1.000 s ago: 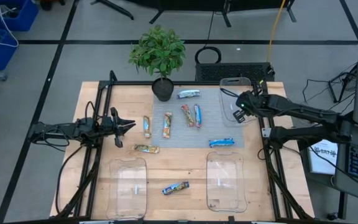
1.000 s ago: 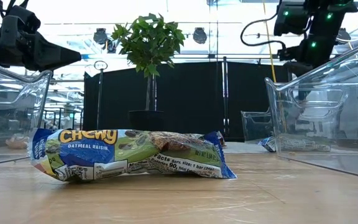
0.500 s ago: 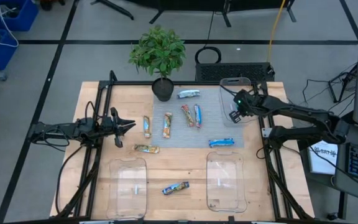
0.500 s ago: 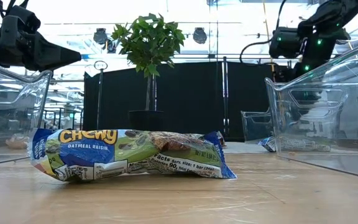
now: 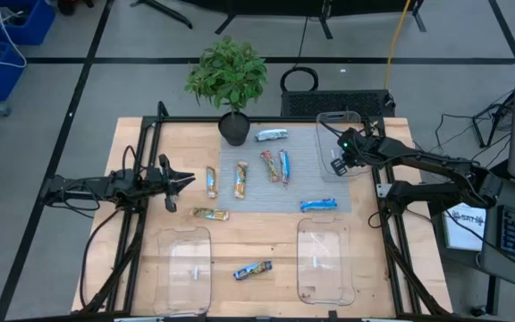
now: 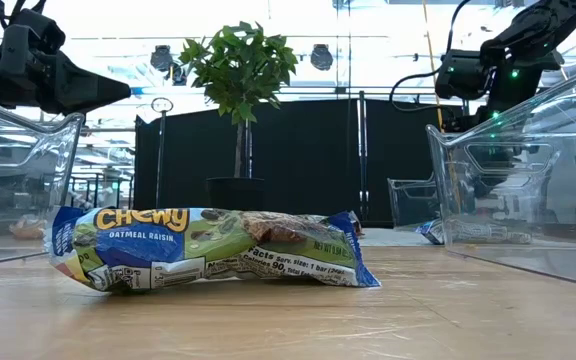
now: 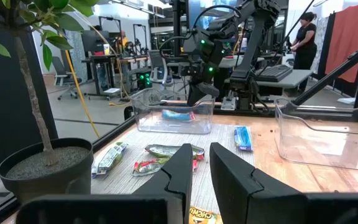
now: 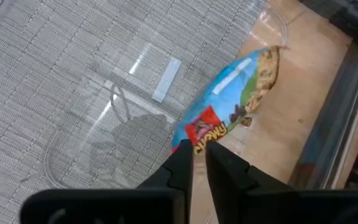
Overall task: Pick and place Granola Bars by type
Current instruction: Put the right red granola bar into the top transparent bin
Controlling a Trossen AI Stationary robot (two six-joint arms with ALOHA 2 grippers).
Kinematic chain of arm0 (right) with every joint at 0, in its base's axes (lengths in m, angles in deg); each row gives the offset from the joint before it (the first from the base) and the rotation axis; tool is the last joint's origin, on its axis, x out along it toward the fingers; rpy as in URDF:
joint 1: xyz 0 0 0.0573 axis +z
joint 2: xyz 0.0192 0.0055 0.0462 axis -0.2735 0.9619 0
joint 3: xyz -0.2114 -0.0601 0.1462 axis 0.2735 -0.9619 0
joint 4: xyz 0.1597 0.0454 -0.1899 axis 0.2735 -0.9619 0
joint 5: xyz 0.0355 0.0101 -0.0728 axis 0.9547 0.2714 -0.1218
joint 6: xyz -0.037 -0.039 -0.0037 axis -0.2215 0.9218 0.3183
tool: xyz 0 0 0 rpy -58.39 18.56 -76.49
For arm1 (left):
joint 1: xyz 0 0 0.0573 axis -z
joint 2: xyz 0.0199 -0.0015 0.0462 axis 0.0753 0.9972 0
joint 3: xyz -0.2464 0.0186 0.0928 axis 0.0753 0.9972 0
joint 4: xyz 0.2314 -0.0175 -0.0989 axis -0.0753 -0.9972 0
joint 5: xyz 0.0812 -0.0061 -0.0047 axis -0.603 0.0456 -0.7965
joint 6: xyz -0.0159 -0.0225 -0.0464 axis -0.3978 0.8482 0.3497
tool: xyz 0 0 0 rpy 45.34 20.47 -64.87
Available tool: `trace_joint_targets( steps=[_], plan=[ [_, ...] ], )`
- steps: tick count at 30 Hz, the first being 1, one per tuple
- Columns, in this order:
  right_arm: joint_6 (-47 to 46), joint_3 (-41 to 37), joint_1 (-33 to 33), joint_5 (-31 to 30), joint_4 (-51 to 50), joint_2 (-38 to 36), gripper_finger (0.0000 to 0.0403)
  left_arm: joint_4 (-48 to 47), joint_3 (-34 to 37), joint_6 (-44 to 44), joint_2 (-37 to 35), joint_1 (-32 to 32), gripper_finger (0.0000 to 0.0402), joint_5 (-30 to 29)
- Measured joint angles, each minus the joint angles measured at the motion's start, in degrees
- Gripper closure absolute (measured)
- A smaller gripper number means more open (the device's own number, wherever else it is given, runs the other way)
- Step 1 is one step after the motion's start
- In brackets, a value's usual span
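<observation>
Both wrist views showed what the overhead hid: a blue bar (image 8: 229, 106) lay inside the clear tray (image 5: 340, 148) at the table's far right, just beyond the right gripper (image 8: 197, 155). Its fingers stood a narrow gap apart, and whether they still pinched the wrapper's edge could not be told.

From above, the other bars (image 5: 240, 179) lay scattered over the grey mat (image 5: 320, 183) and the wooden table (image 5: 266, 241).

The low view made one wrapper (image 6: 213, 248) readable: crinkled, blue and green, marked "Chewy".

The left gripper (image 5: 189, 181) hung at the left side, fingers nearly together, holding nothing.
</observation>
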Motion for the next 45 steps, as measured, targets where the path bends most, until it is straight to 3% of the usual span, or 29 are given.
trace_joint_targets(
  steps=[10, 21, 30, 37, 45],
  plan=[
    [0.1, 0.0, 0.0, -0.2, 1.5, 0.0, 0.0312, 0.0, 0.0, 0.0, 0.0, 0.0, 0.0339, 0.0],
    [0.7, 0.0, 0.1, -0.2, 1.8, 0.0, 0.0298, 0.0, 0.0, 0.0, 0.0, 0.0, 0.0339, 0.0],
    [5.1, 0.0, 0.1, 0.1, 13.3, -3.6, 0.0300, 0.0, 0.0, 0.0, 0.0, 0.0, 0.0339, 0.0],
    [8.0, 0.0, 0.6, 13.7, 24.4, -8.1, 0.0300, 0.0, 0.0, -0.1, 0.0, 0.0, 0.0339, 0.0],
    [16.5, 0.0, 2.5, 30.5, 25.5, -10.5, 0.0300, 0.0, 0.0, -0.7, 0.0, 0.0, 0.0339, 0.0]
  ],
)
